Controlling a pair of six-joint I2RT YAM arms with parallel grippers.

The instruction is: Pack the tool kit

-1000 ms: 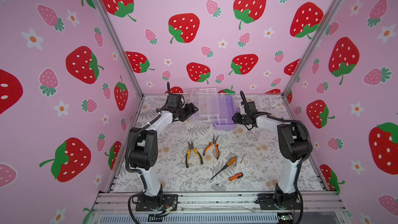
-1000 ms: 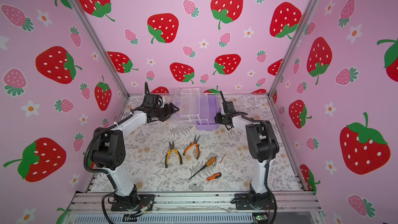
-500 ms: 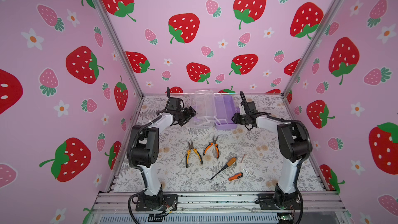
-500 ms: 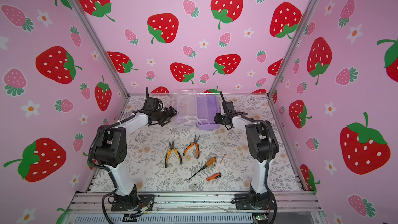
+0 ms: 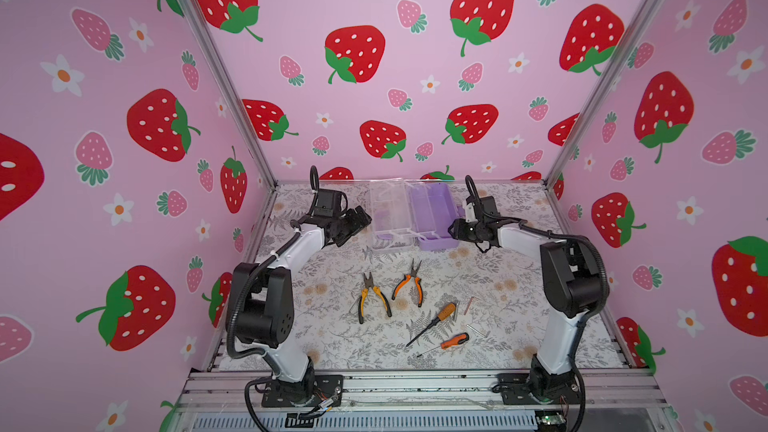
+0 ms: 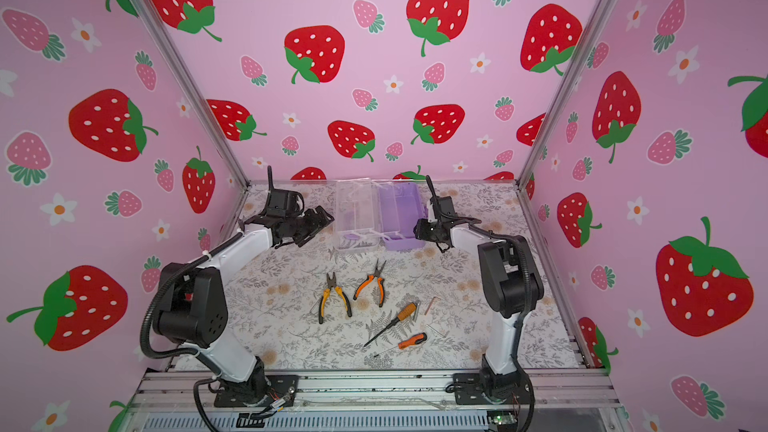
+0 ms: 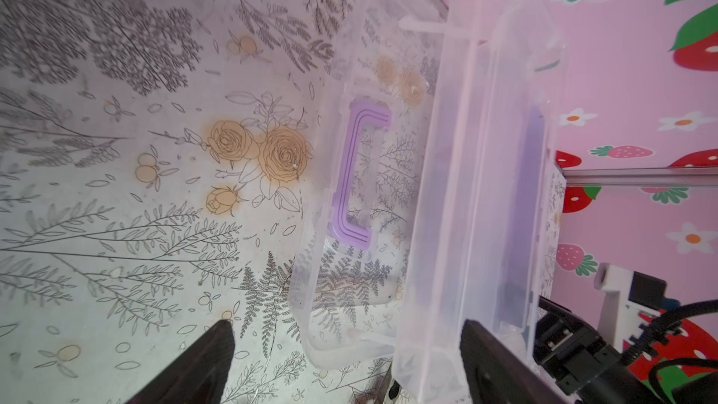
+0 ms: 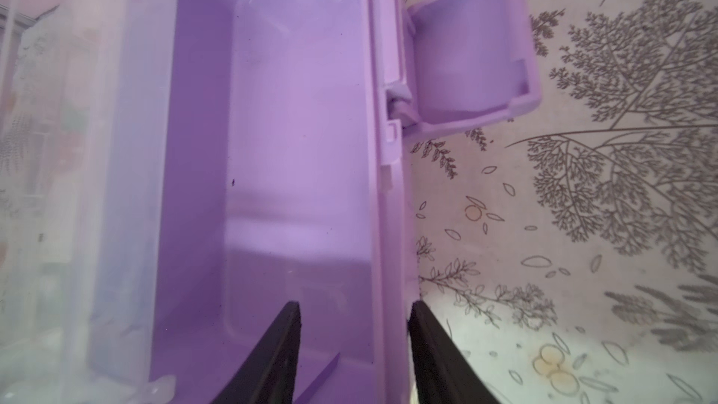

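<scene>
A small lilac tool kit box (image 5: 434, 214) stands open at the 12 o'clock end of a floral-patterned desk (image 5: 332, 338), close to the back wall. Its lilac floor shows in the right wrist view. Its clear lid (image 5: 390, 214) is swung out to the box's 9 o'clock side. A lilac handle (image 7: 349, 172) shows through the clear plastic in the left wrist view. A lilac latch (image 8: 474, 64) hangs off the box's outer long wall.

The right pincer (image 5: 455, 229) meets the box from 3 o'clock. Its jaws are apart and straddle that long wall. The outer finger lies against the wall and the inner one stands inside the box, clear of it. The left pincer (image 5: 360, 224) hovers just beside the lid's 9 o'clock edge with its jaws spread wide, clamped on nothing.

Toward 6 o'clock from the box, at mid-desk, lie yellow-handled pliers (image 5: 372, 297) and orange-handled pliers (image 5: 409, 282), side by side with their noses toward 12 o'clock. At their 4 o'clock lie a large screwdriver (image 5: 434, 320) and a small screwdriver (image 5: 451, 342), both orange-handled. Small metal bits (image 5: 468, 305) lie just to the screwdrivers' 3 o'clock side. Pink strawberry-print walls (image 5: 415, 14) enclose the desk on three sides.
</scene>
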